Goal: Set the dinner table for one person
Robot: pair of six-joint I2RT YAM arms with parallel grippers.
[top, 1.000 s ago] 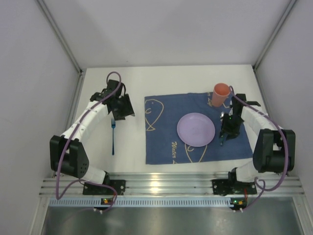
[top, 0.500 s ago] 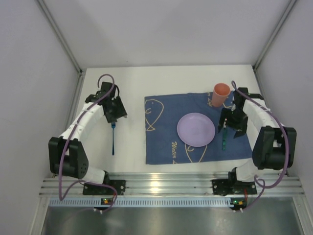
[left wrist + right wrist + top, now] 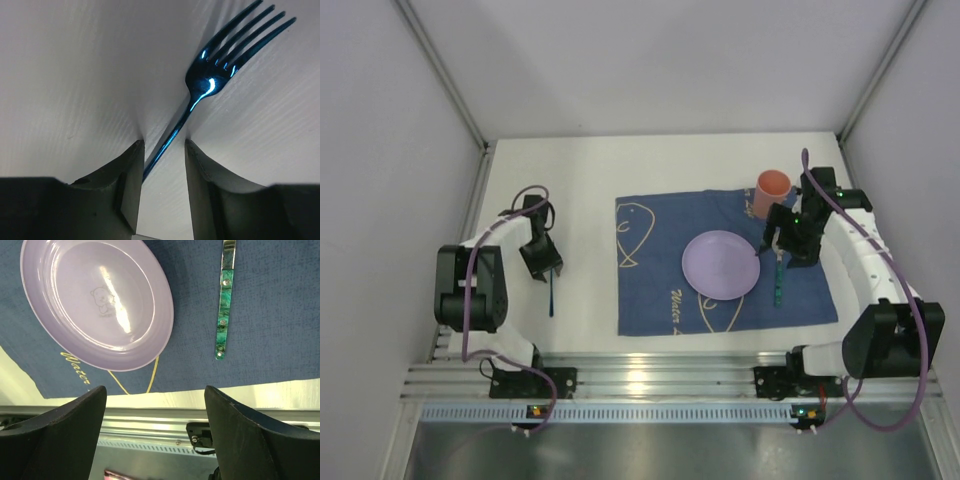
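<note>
1. Left gripper [image 3: 162, 145]: jaws part-spread, straddling the handle of the blue fork [image 3: 207, 82] without pinching it; placed so, I judge, to close on that handle.
2. Fork: flat on the bare white bench [image 3: 570, 160], left of the blue fish-print cloth [image 3: 280, 315] and apart from it; probably bound for the plate's left side.
3. Right gripper [image 3: 155, 390]: jaws spread wide, holding nothing, hovering above the cloth.
4. Green-handled knife [image 3: 223, 305]: lying on the cloth just right of the lilac plate [image 3: 100, 300], where a diner's right hand would reach it.
5. Orange cup [image 3: 771, 192]: upright at the cloth's far right corner, beyond the knife.
6. Bench: fills the enclosure floor ahead of both arm bases; carries the cloth and everything else.
</note>
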